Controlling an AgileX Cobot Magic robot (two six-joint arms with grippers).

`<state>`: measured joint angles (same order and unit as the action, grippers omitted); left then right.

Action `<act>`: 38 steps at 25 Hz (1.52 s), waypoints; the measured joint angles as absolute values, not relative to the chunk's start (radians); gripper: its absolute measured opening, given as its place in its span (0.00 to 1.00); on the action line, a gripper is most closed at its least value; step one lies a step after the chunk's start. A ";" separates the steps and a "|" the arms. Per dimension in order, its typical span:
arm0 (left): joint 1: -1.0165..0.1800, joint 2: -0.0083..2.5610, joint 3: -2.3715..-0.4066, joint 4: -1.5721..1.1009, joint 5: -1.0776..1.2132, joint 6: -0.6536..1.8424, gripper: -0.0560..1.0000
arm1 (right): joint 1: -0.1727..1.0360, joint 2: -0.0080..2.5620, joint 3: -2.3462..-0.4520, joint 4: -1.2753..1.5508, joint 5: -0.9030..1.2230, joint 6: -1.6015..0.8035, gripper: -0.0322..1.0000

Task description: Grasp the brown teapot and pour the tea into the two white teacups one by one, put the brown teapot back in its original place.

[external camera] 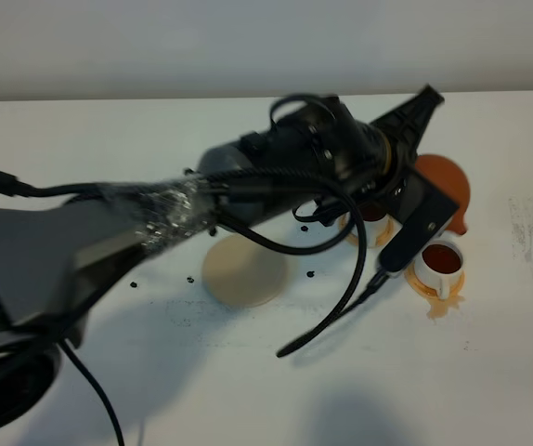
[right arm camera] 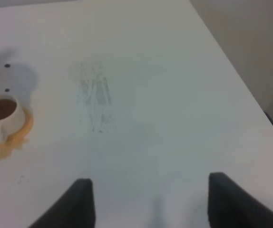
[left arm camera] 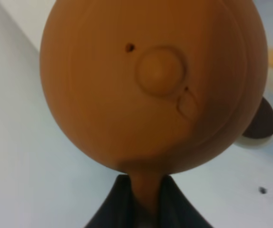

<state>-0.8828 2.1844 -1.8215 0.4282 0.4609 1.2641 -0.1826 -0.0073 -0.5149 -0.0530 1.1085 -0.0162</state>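
My left gripper [left arm camera: 143,204] is shut on the loop handle of the brown teapot [left arm camera: 151,80], which fills the left wrist view. In the exterior view the teapot [external camera: 445,181] hangs behind the two white teacups, partly hidden by my left gripper [external camera: 413,167]. The near teacup [external camera: 438,263] holds dark tea [external camera: 442,258] and stands on an orange saucer [external camera: 434,295]. Much of the far teacup [external camera: 371,219] is covered by the arm, and dark tea shows in it. The cream coaster [external camera: 243,271] lies bare. My right gripper [right arm camera: 151,202] is open over bare table, well away from the near teacup [right arm camera: 2,113].
The left arm and its cables [external camera: 341,297] stretch across the middle of the white table [external camera: 248,390]. Small dark specks [external camera: 311,273] dot the surface near the coaster. A scuffed grey patch [right arm camera: 96,95] marks the table, and its right edge [right arm camera: 231,76] is well away from the patch.
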 joint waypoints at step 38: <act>-0.833 1.989 -1.224 -0.045 0.463 0.430 0.14 | -0.183 -0.007 -0.515 -0.053 1.108 -0.016 0.53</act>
<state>-0.8334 1.9890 -1.2237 -0.0453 0.4632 0.4299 -0.1826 -0.0073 -0.5149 -0.0530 1.1085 -0.0162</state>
